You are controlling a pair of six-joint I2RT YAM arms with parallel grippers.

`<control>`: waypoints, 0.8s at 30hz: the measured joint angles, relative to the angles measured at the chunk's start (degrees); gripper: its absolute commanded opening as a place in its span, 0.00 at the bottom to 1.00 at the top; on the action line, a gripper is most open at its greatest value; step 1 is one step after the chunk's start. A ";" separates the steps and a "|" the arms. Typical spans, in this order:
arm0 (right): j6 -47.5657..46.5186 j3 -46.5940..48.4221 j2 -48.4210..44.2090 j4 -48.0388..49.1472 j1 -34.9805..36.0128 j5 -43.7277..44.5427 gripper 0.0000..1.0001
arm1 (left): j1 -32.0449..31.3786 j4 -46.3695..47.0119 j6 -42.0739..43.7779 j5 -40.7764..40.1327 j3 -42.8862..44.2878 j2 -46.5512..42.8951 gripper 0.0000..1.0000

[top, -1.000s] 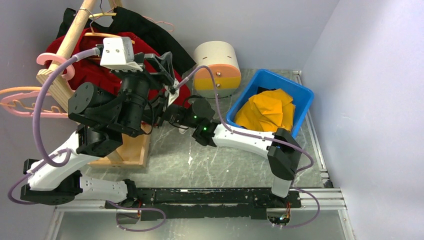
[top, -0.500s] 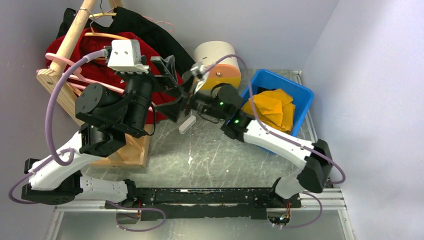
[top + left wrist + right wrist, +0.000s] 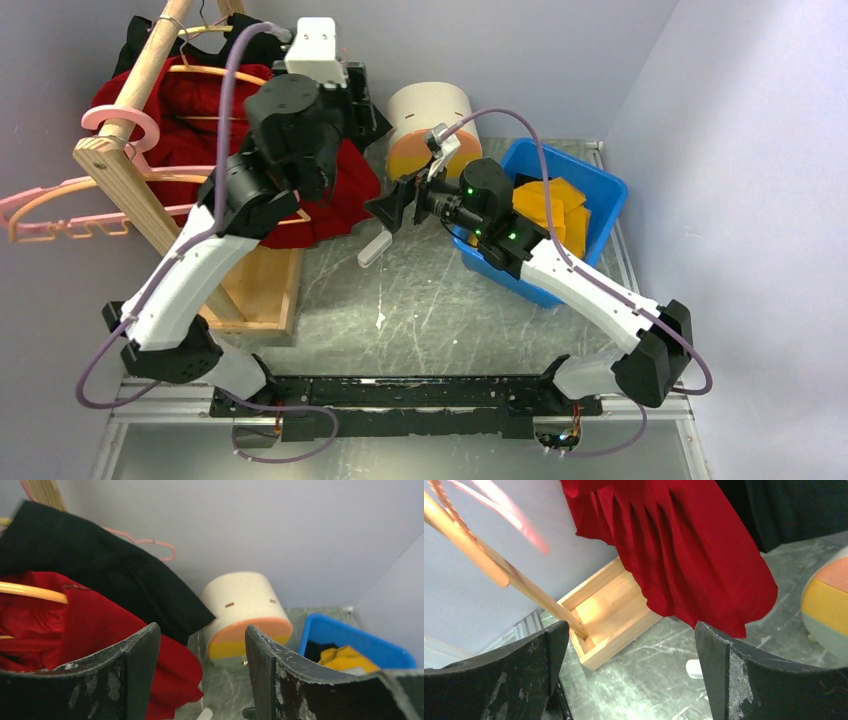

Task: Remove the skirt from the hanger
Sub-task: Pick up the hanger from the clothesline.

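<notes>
The red skirt (image 3: 205,120) hangs on an orange hanger (image 3: 215,72) from the sloping wooden rail (image 3: 140,70); its pleated hem (image 3: 684,545) drops toward the table. My left gripper (image 3: 362,105) is raised behind the skirt's right edge, open with nothing between its fingers. In the left wrist view the left gripper (image 3: 202,635) frames the skirt (image 3: 100,630) and the hanger (image 3: 30,591) at the left. My right gripper (image 3: 388,208) hovers just right of the hem, jaws wide apart and empty. The right wrist view shows the right gripper (image 3: 631,630) over bare table below the hem.
A black garment (image 3: 100,565) hangs behind the skirt. Pink hangers (image 3: 60,200) stick out at the left. The rack's wooden base (image 3: 609,610) stands on the table. A small white piece (image 3: 375,248) lies below the hem. A white, orange and yellow cylinder (image 3: 435,125) and a blue bin (image 3: 600,190) with yellow cloth stand at the right.
My right gripper opened and drew back right from the skirt's hem; a white piece now lies on the table. The left arm swung back above the rack.
</notes>
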 measured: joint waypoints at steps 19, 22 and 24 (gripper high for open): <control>-3.02 26.16 29.22 12.48 -5.22 -7.89 1.00 | 8.96 -5.46 -1.20 0.52 -0.13 -3.45 0.65; -3.04 34.23 33.64 13.73 -4.92 -9.40 1.00 | 8.96 -5.46 -1.75 0.79 -0.39 -5.31 0.65; -3.17 38.73 36.15 14.27 -4.61 -10.16 1.00 | 8.96 -5.46 -2.08 1.22 -1.49 -6.84 0.65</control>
